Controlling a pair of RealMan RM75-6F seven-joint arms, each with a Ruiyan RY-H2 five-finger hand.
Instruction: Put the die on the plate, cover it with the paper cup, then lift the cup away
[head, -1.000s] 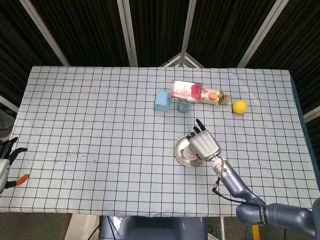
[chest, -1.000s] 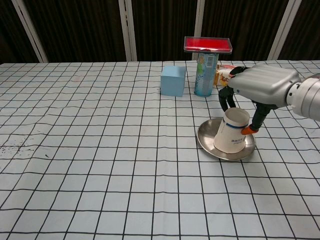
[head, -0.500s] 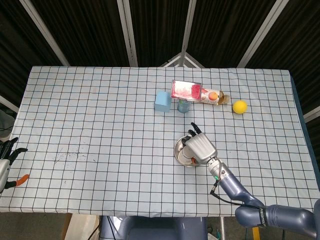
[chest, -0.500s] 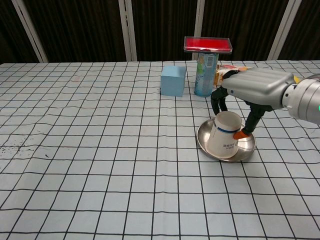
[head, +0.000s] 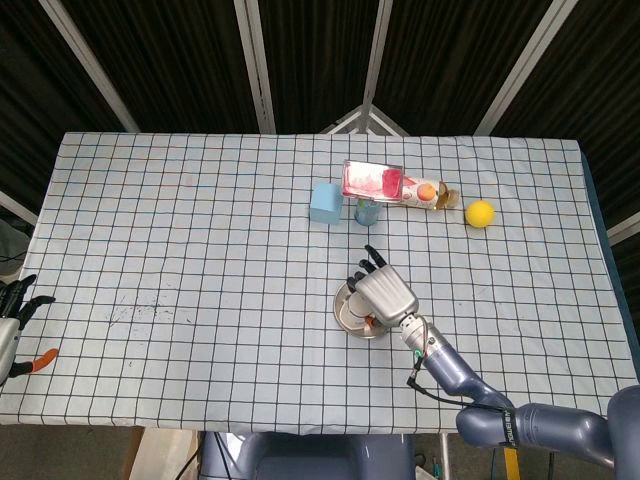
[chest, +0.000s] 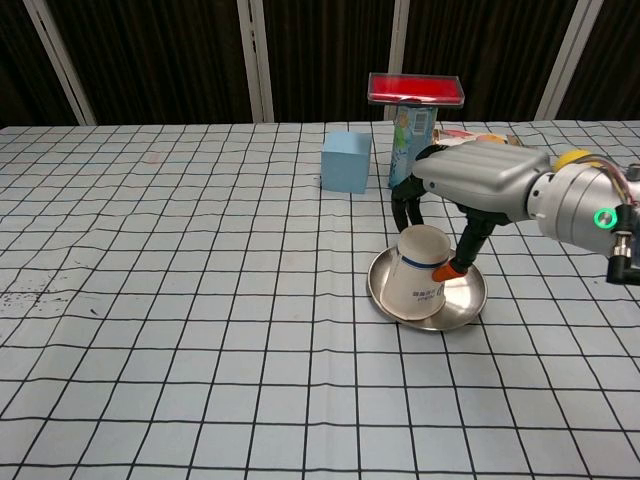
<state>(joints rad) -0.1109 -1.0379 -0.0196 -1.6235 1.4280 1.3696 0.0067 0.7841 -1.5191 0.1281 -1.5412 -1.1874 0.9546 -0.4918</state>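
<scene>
Presumably the die is hidden beneath the cup (chest: 420, 272); it cannot be seen in either view. The cup is seen inverted and tilted on the plate (chest: 468, 306), right of centre in the chest view, its rim resting on the plate's left side. It is gripped from above by the right hand (chest: 470, 190), whose fingers are closed around the upper wall, the thumb tip pressed to the cup's right side. Being thin paper, the cup is judged light and easily crushed, so it is best held gently near the stiffer closed base. The steel plate is judged slippery and may be dragged over the cloth. Above the plate a blue block (chest: 346, 161) and a can (chest: 410, 148) are seen. At the lower left edge of the head view, the left hand (head: 14, 318) is seen idle, fingers apart, nothing held.
</scene>
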